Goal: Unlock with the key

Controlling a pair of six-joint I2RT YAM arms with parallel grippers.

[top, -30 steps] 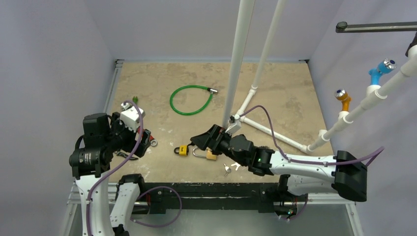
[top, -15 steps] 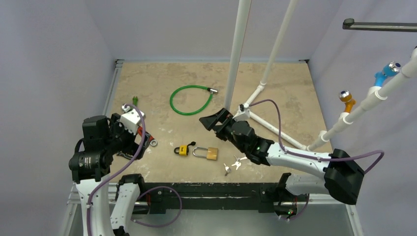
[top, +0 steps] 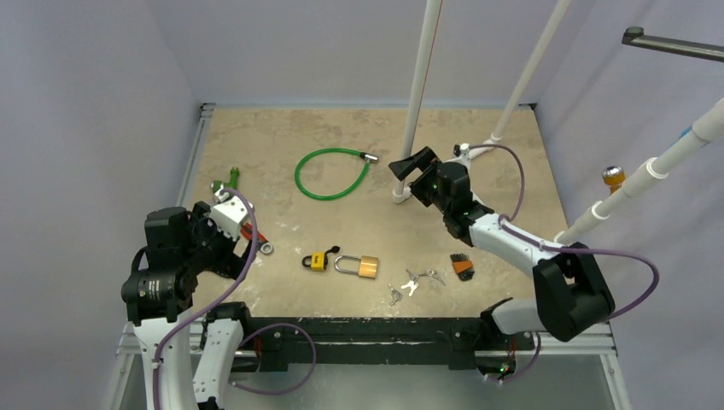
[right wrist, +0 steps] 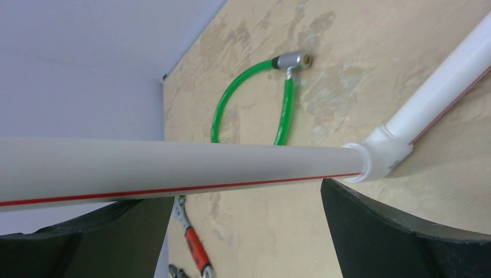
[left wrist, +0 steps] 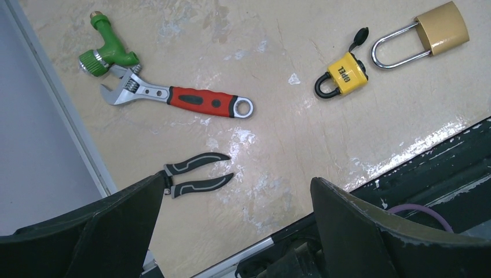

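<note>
A brass padlock [top: 367, 266] with a long steel shackle lies near the table's front middle, and a small yellow padlock [top: 318, 260] lies just left of it. Both show in the left wrist view, brass [left wrist: 443, 28] and yellow [left wrist: 346, 73]. Small silver keys [top: 411, 283] lie loose on the table right of the brass padlock. My left gripper [top: 242, 254] hovers open and empty at the front left [left wrist: 234, 226]. My right gripper [top: 408, 165] is open and empty, raised at the back middle beside a white pipe [right wrist: 173, 168], far from the keys.
A white pipe frame [top: 416, 94] stands at the back right. A green cable lock [top: 331, 173] lies at the back middle. A red-handled wrench [left wrist: 173, 98], a green fitting [left wrist: 107, 55] and black pliers [left wrist: 197, 174] lie at the left. A black-and-orange item [top: 462, 266] lies right of the keys.
My right arm has swung back from the brass padlock to the pipe frame, which has shifted to the right. The keys and the black-and-orange item are now uncovered.
</note>
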